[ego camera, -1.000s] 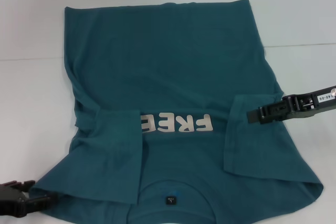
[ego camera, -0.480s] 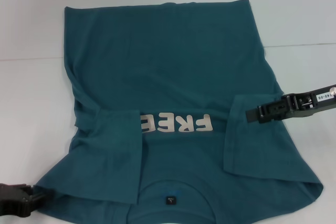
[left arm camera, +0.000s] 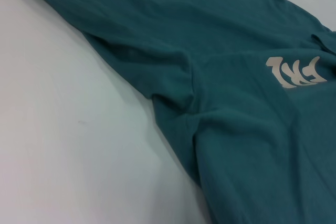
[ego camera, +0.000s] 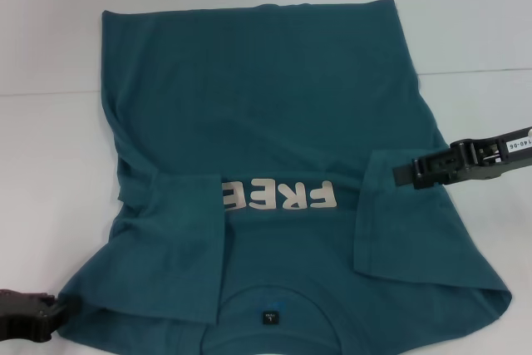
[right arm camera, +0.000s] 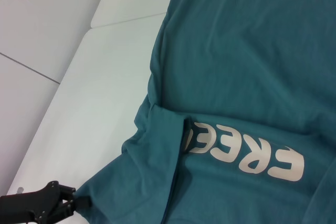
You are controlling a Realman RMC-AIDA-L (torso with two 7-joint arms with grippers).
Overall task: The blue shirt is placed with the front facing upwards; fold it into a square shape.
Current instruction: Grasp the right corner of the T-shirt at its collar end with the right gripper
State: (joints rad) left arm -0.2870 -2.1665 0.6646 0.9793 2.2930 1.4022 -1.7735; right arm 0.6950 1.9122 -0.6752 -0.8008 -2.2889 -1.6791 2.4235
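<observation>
Two black grippers flank the soft, limp dark teal-blue cotton T-shirt point(ego camera: 266, 180): left gripper point(ego camera: 51, 315) touches its shoulder corner, right gripper point(ego camera: 399, 174) over its folded sleeve, left fingers nearly closed, right finger state indiscernible; hems offer holds.

The blue shirt point(ego camera: 266, 122) is coloured a dark teal-blue throughout, plain apart from its lettering, its two folded-in sleeves included. Pale pinkish-white block lettering point(ego camera: 278, 197) is printed across the chest. A small dark label point(ego camera: 268, 318) with a tiny pale mark is seen inside the round neck, at the near edge of the table point(ego camera: 465, 22). The table is white and plain, crossed by a thin grey seam line. The left gripper point(ego camera: 33, 322) and the right gripper point(ego camera: 403, 174) are both black; a white tag with dark print is carried on the right one.
</observation>
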